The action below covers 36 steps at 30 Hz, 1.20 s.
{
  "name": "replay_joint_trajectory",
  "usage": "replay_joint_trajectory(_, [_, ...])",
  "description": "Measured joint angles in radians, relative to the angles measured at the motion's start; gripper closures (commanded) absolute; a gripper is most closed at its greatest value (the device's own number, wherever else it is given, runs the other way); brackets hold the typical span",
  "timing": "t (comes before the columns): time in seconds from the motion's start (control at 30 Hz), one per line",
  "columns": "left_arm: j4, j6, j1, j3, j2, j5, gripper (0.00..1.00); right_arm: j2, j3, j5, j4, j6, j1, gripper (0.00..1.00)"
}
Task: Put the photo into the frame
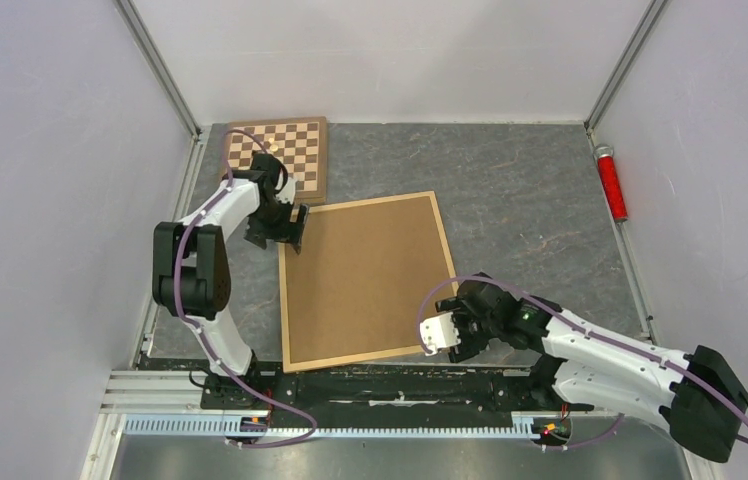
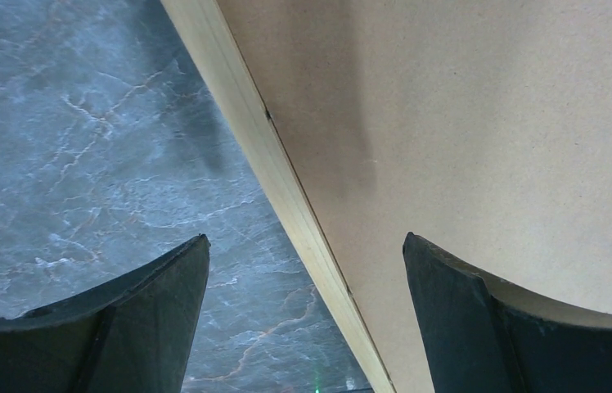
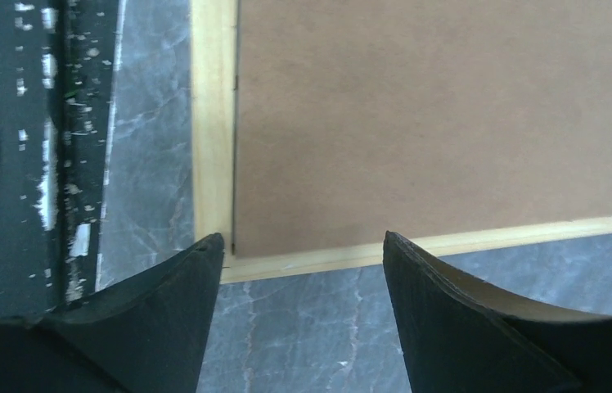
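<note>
Frame (image 1: 365,203) lt wood, backing board (image 1: 365,285) matt brown

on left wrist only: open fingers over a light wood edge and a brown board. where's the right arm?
Observer: The right gripper is open over the near right corner of the frame and holds nothing.
Operator: photo in sight?
Observer: The photo shows in no view. A brown backing board fills the frame.
Operator: what's beyond my arm?
Observer: A chessboard lies at the far left of the table, just past the left gripper. Its near edge is close to the frame's far left corner.
</note>
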Motion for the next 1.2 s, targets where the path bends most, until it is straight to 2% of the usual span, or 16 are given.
replay_joint_trajectory(0.2, [-0.004, -0.002, 0.0, 0.0, 0.048, 0.011, 0.11, -0.034, -0.037, 0.066, 0.044, 0.024, 0.029, 0.29])
replay_joint_trajectory(0.4, [-0.003, -0.002, 0.0, -0.001, 0.07, 0.011, 0.22, -0.057, -0.061, 0.101, 0.074, 0.045, 0.046, 0.36])
replay_joint_trajectory(0.8, [-0.002, -0.002, 0.0, -0.001, 0.09, 0.033, 0.24, -0.135, -0.111, 0.245, 0.134, 0.069, 0.106, 0.47])
replay_joint_trajectory(1.0, [-0.002, -0.002, 0.0, -0.001, 0.09, 0.037, 0.22, -0.153, -0.111, 0.307, 0.178, 0.076, 0.14, 0.48])
replay_joint_trajectory(1.2, [-0.002, -0.001, 0.0, -0.001, 0.089, 0.04, 0.14, -0.153, -0.11, 0.367, 0.185, 0.104, 0.145, 0.36])
